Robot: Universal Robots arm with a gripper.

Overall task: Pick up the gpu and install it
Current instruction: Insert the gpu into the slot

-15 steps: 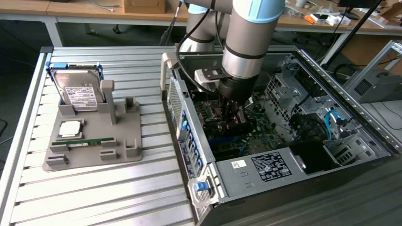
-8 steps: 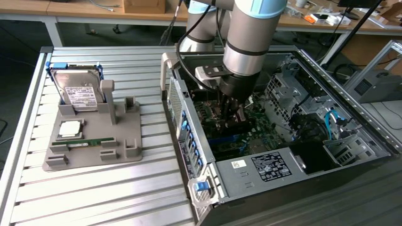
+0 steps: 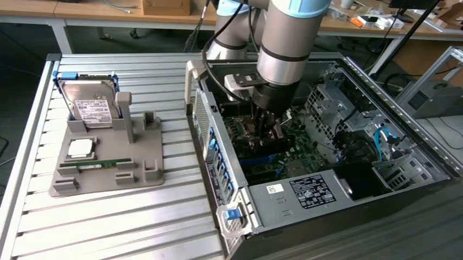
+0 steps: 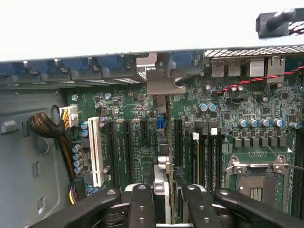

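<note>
Deep inside the open computer case (image 3: pixel 340 162), the arm's gripper (image 3: pixel 266 125) hangs low over the motherboard (image 3: pixel 289 154), its jaws closed on the gpu (image 4: pixel 162 178), which stands on edge between the fingers (image 4: pixel 142 204). From the wrist view, the card's silvery bracket (image 4: pixel 159 83) sits against the rear wall of the case, and the card runs in line with the dark expansion slots (image 4: pixel 128 152) beside the white slot (image 4: pixel 96 152). The pick-up appears done and the install step is in hand; whether the card has fully seated cannot be told. Seating would call for a straight push down with the card's edge kept aligned to its slot. Out on the ribbed tabletop (image 3: pixel 108 216), toward its far corner at the exterior view's left, the grey parts holder (image 3: pixel 108 162) carries the hard drive (image 3: pixel 90 105) and the green memory stick (image 3: pixel 105 162).
</note>
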